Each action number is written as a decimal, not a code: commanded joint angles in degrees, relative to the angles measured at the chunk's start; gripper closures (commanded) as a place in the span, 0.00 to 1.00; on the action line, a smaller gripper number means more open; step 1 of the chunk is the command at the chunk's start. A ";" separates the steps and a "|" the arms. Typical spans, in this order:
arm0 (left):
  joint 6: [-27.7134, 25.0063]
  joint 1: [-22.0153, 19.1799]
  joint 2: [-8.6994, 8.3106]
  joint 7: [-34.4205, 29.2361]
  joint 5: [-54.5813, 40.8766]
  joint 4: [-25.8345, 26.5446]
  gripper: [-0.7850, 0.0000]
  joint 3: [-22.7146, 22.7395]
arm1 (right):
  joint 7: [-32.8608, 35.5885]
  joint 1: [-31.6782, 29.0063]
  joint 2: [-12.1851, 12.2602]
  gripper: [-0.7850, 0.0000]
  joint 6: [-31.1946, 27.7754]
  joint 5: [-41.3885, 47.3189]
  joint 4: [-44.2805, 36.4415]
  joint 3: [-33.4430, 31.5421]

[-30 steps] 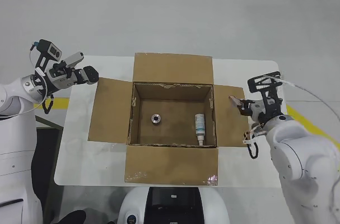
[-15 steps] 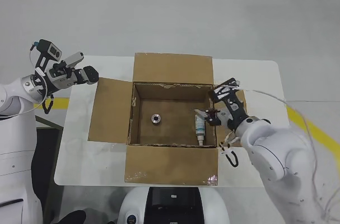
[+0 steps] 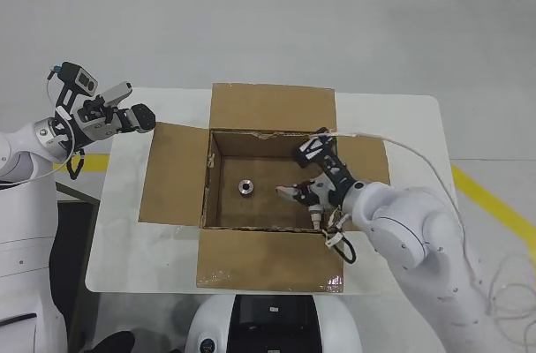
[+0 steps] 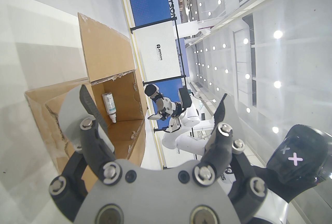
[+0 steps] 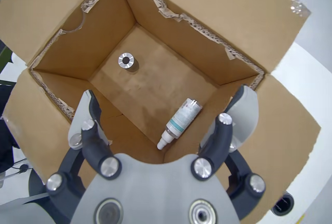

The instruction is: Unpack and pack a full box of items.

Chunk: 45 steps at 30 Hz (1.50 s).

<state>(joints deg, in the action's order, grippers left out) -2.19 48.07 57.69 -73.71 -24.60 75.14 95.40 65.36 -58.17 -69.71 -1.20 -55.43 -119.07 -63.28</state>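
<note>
Right hand (image 3: 296,190) hangs above the open box (image 3: 272,108), spread wide and empty, apparently lined up on the bottle (image 5: 182,118) lying by the right wall. Left hand (image 3: 142,117), open and empty, waits clear at the worktop's (image 3: 117,247) far-left corner.

**Three Cameras, One Box**

The top view is looking straight down from above, taking in the table (image 3: 409,123) and the open box (image 3: 272,108). The right wrist view is facing into the box from close above. The left wrist view is looking across from beside the table, farther off. Both wrist views are catching the bottle (image 5: 184,116) inside.
</note>
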 commanded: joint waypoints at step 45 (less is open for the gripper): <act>0.00 0.00 0.00 0.00 0.00 0.00 0.00 0.00 | 16.89 14.34 -4.53 0.00 23.24 -2.13 24.42 15.89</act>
<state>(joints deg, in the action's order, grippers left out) -2.19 48.07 57.69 -73.71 -24.60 75.14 95.40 82.56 -43.54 -74.17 21.71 -57.27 -95.08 -47.27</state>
